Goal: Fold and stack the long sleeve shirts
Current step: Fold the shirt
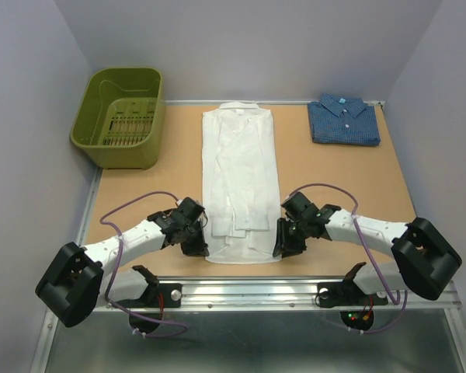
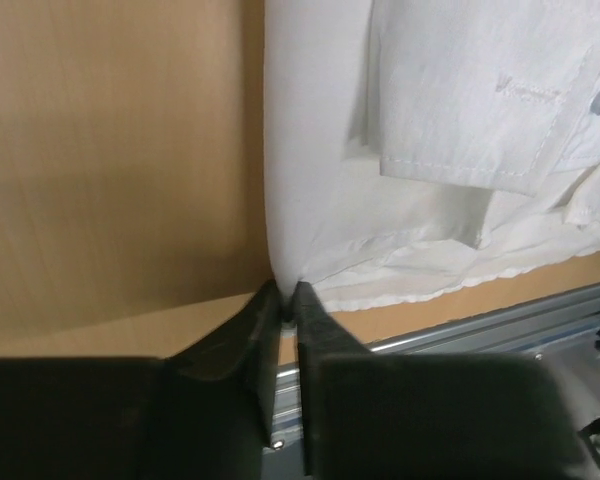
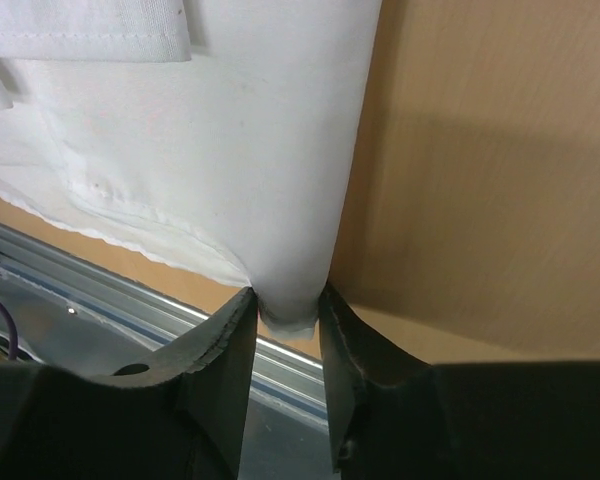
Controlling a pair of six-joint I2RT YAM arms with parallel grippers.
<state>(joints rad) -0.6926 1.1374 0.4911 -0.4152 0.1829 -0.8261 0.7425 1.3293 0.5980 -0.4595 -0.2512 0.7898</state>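
The white shirt [image 1: 241, 183] lies lengthwise in the middle of the table, sides folded in, collar at the far end. My left gripper [image 1: 197, 245] is shut on its near left corner; the left wrist view shows the cloth [image 2: 310, 180] pinched between the fingers at the gripper [image 2: 287, 292]. My right gripper [image 1: 286, 247] is closing on the near right corner; in the right wrist view the cloth [image 3: 270, 160] bunches between the fingers at the gripper [image 3: 285, 305]. The dark blue shirt [image 1: 343, 120] lies folded at the far right.
A green plastic basket [image 1: 121, 115] stands at the far left corner. The metal rail of the table's near edge [image 1: 248, 289] runs just on the near side of both grippers. Grey walls close in the sides and back.
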